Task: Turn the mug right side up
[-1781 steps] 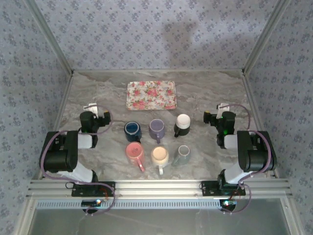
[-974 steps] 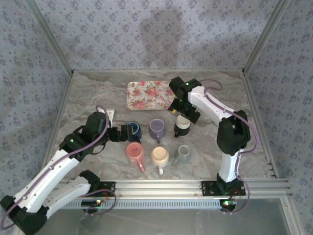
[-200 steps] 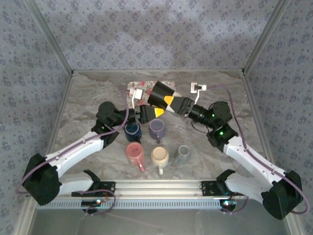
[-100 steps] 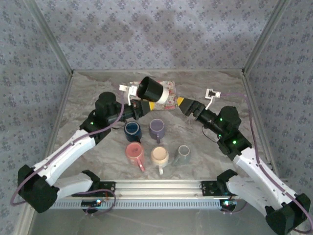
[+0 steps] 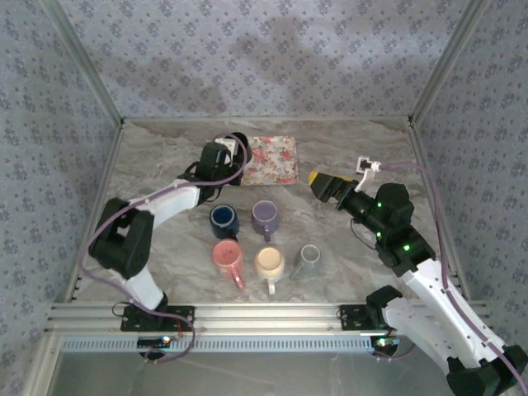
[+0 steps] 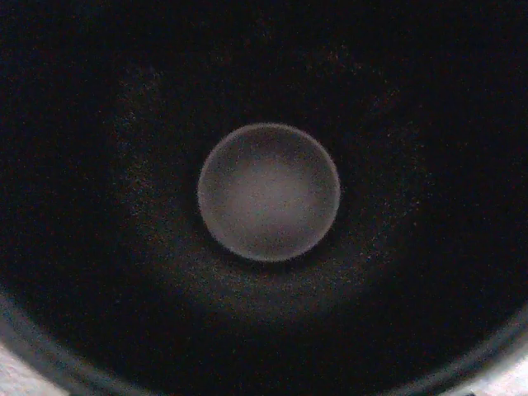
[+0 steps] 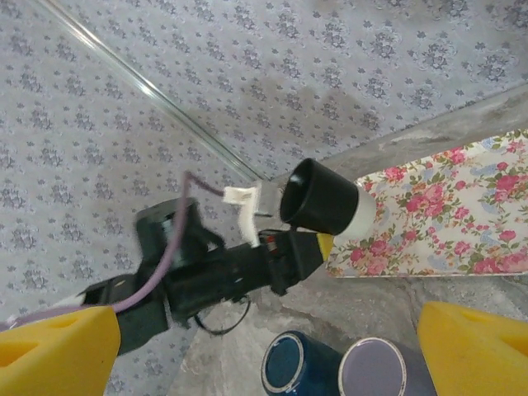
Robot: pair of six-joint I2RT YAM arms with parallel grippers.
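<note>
The black mug [image 7: 326,200], white-banded at its base, hangs at the left end of the floral tray [image 5: 276,159]. It is tipped on its side with the mouth turned toward the far-left corner; whether the base touches the tray cannot be told. The left gripper [image 5: 224,157] is pinched shut on it from below, with one yellow fingertip showing under the mug's wall in the right wrist view. The left wrist view looks straight down the dark inside to a pale round bottom.

The right gripper [image 5: 323,183] hangs over bare table [image 5: 371,148] to the right of the tray, well apart from the mug. Its yellow fingers [image 7: 58,351] are spread wide.

The tray lies toward the far wall with a strip of bare surface beyond it. Open table runs along both side walls — wider on the right. Nearer than the tray, five mugs stand in two rows. The dark blue mug [image 5: 223,219] and purple mug [image 5: 264,217] are in the far row. The pink mug [image 5: 226,256], cream mug [image 5: 270,262] and grey mug [image 5: 308,260] are in the near row, close to the metal rail [image 5: 264,313] that carries the arm bases.

The table is grey-veined marble. The walls [image 5: 264,58] on three sides carry blue-grey wallpaper with a small repeating flower motif, and slanted aluminium posts [image 5: 87,74] stand in the far corners.
</note>
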